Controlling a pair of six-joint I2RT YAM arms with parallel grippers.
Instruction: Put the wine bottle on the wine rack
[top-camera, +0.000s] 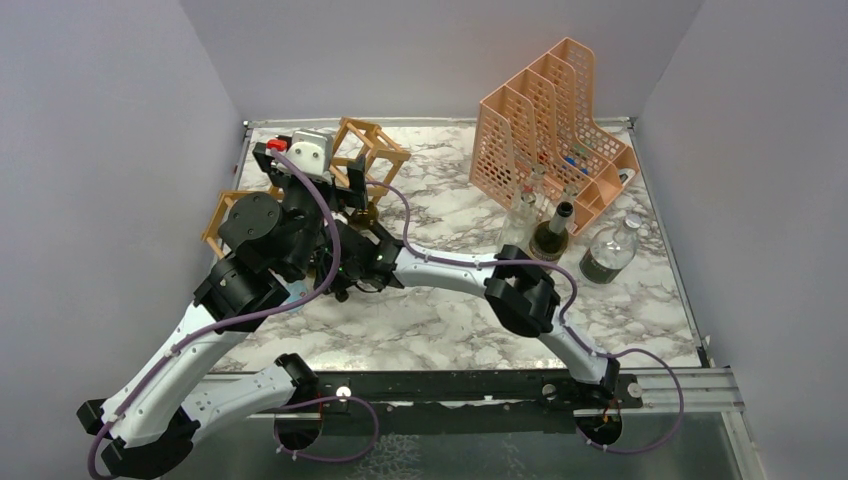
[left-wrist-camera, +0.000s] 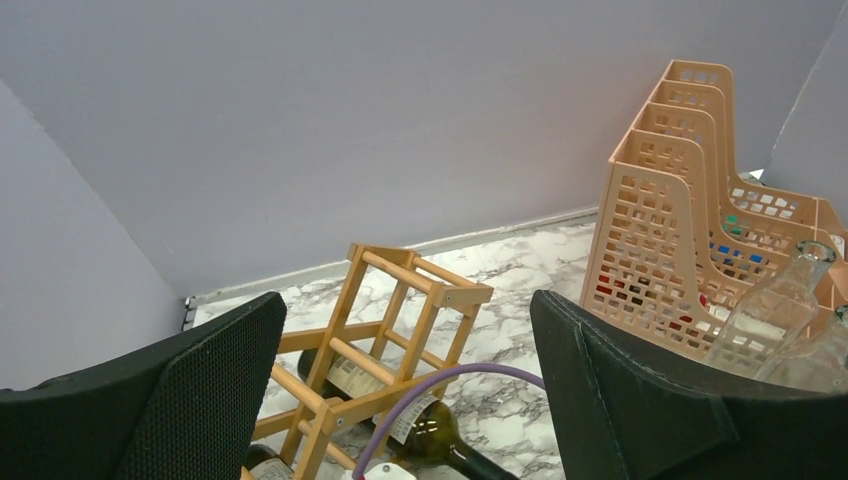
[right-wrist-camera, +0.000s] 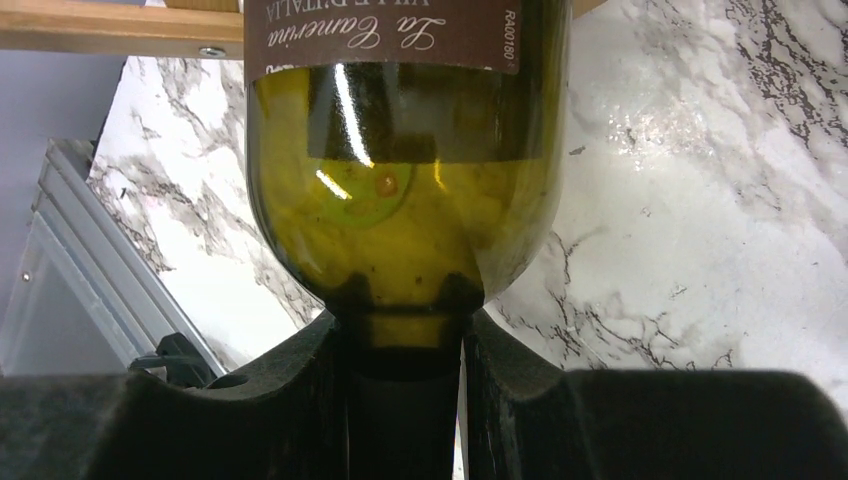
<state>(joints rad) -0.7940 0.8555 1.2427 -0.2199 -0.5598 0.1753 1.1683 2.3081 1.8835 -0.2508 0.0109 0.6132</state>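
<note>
Gripping the wine bottle (right-wrist-camera: 400, 200) by its neck, lower centre of the right wrist view, the right pincer (right-wrist-camera: 402, 345) is clenched. The bottle's labelled body meets a wine rack (left-wrist-camera: 468, 295) stick at top, over the marble surface (right-wrist-camera: 700, 200). The left pincer (left-wrist-camera: 407, 300) is released, holding nothing.

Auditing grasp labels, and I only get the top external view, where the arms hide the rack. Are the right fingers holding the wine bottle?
Observer: Yes, the right fingers are shut on the neck of the wine bottle.
Reviewer: And the left?
Observer: The left fingers stand wide apart, nothing between them.
Reviewer: Is the bottle at the rack?
Observer: Its labelled body crosses a stick of the wine rack; whether it is seated I cannot tell.
</note>
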